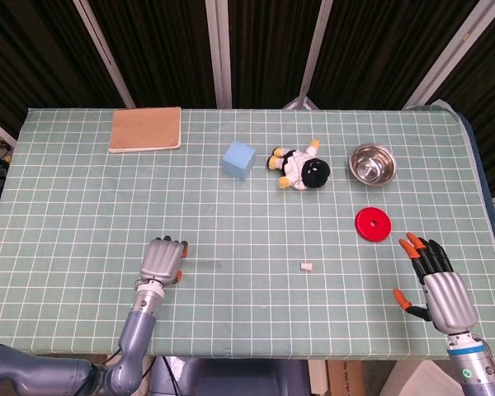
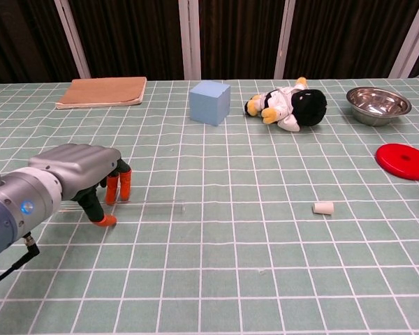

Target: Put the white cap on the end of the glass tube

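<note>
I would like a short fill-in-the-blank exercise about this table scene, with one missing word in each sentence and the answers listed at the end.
1. The left hand is lowered over one end of the thin glass ____.
2. The white cap lies on the table, nearer to the red ____ than to the blue cube.
3. The plush toy lies between the blue cube and the steel ____.
4. The right hand, seen only in the head view, holds ____.

Missing words: tube; disc; bowl; nothing
</note>
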`<state>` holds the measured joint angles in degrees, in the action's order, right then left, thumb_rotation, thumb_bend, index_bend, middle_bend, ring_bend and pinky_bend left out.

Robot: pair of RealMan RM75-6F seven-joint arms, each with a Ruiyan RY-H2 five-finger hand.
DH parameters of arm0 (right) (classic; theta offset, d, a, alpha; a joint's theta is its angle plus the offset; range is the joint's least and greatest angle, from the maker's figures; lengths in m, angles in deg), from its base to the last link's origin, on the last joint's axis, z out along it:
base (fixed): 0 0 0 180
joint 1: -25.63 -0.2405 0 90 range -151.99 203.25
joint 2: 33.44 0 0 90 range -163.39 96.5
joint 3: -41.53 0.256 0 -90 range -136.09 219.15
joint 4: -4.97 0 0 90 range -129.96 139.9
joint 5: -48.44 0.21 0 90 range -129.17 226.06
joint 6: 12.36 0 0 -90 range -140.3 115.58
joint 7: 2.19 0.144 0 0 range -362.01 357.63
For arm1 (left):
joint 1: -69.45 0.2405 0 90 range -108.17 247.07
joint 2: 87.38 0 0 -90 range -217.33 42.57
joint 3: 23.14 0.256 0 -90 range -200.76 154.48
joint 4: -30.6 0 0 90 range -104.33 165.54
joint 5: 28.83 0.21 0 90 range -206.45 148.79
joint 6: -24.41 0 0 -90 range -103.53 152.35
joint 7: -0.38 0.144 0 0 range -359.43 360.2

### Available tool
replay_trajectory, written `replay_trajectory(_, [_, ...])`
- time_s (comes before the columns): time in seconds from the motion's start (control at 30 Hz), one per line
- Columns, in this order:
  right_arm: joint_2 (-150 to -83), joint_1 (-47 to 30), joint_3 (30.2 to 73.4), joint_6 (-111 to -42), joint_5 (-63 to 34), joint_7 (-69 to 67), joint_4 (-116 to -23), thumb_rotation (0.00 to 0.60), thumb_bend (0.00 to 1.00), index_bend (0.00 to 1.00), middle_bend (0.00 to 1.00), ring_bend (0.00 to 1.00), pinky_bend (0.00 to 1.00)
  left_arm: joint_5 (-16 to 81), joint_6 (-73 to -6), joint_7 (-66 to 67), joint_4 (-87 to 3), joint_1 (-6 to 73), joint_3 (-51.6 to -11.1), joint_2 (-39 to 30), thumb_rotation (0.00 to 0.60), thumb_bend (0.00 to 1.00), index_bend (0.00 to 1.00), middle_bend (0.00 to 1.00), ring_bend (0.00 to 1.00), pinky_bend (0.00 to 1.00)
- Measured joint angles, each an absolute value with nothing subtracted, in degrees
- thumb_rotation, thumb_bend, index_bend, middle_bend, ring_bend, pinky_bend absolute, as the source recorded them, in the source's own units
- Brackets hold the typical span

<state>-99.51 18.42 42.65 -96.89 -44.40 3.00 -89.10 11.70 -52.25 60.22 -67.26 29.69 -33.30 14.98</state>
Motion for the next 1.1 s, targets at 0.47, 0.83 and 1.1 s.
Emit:
replay_trajectory(0.47, [-99.6,18.4,42.7,-97.1,-44.4,3.2,-89.0,0.6,0.36,0.0,0.0,0.0,0.0,12.3,-52.8,58.4,-66.9,29.5,-32.9,15.2,0.6,0.71,0.52,0.56,0.35,0.42])
replay_trajectory(0.83, [-99.5,18.5,42.5,-96.8,-44.3,2.9,-89.0,0.6,0.36,0.0,0.0,0.0,0.0,19.5,-51.6,51.3,-66.4,30.3,-31.9,13.1,0.6,0.75,0.54,0.56,0.35,0.43])
replay_trajectory(1.1, [-99.7,18.1,42.4,-96.4,-44.9,2.0,-89.4,0.6,0.36,0.0,0.0,0.0,0.0,32.4,-49.9,36.8,-64.0,31.9,-29.6,8.3,0.6,0.75,0.54,0.57,0.35,0.43])
